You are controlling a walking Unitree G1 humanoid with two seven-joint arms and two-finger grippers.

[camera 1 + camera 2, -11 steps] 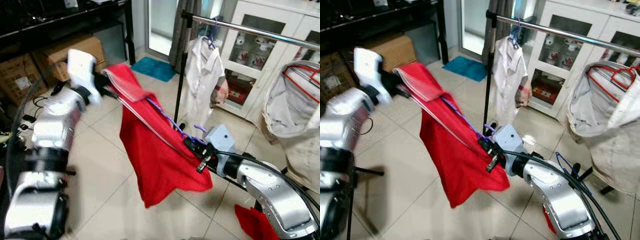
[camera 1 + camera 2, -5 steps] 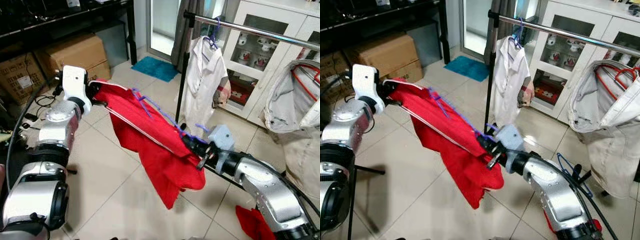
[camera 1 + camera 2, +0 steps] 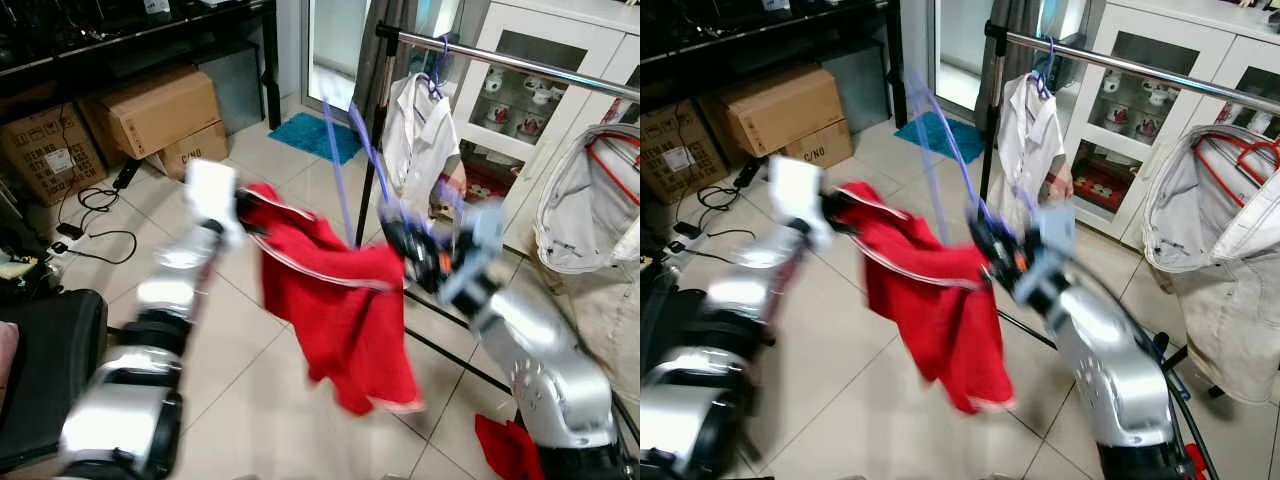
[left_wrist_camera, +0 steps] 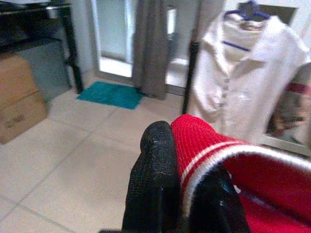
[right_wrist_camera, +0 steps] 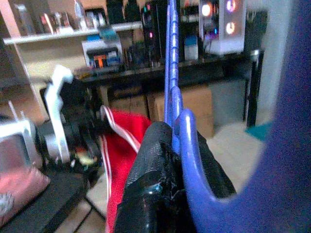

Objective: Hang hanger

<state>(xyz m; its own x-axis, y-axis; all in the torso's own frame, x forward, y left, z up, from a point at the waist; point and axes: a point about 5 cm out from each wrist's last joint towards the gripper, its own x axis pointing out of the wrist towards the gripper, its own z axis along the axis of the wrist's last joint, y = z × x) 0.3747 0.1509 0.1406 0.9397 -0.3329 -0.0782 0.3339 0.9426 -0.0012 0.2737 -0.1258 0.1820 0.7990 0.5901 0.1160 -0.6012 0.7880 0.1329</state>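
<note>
A red garment (image 3: 345,300) with white trim hangs bunched between my two arms. My left gripper (image 3: 243,205) is shut on its striped edge, and the left wrist view shows the black fingers (image 4: 153,170) pinching that red edge (image 4: 199,141). My right gripper (image 3: 402,237) is shut on a purple hanger (image 3: 333,160), which stands up steeply from the garment. The right wrist view has the hanger (image 5: 171,73) clamped between the fingers (image 5: 155,160). The metal rail (image 3: 500,62) runs above and behind, to the right.
A white shirt (image 3: 420,135) hangs on the rail's left end beside its black upright post (image 3: 372,150). A pale garment on a red hanger (image 3: 590,215) hangs at the right. Cardboard boxes (image 3: 165,110) and cables lie left, a white cabinet (image 3: 520,110) behind, a red cloth (image 3: 510,450) on the floor.
My right arm has swung up, tipping the hanger from lying along the garment to standing nearly upright. The left gripper moved down, so the garment now sags bunched between the arms.
</note>
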